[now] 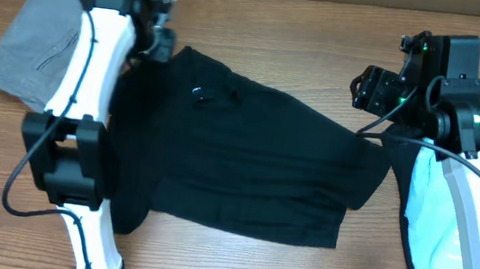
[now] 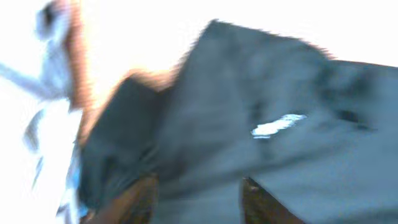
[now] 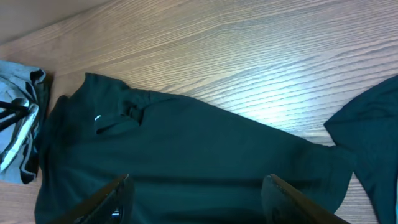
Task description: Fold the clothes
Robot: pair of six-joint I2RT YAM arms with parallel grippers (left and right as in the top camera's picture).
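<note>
The black shirt (image 1: 246, 162) is lying rumpled across the middle of the table. The left gripper (image 1: 158, 39) and the right gripper (image 3: 196, 186) are both hanging open above it. Grabbing those wrinkles risks folding it crooked.

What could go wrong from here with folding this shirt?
The black shirt lies creased and skewed, so a fold may come out uneven. The left gripper, jaws apart, hovers at its far left corner, close to the grey trousers; a grab there might catch both. The left arm is held above the shirt's edge and could drag it if lowered.
</note>
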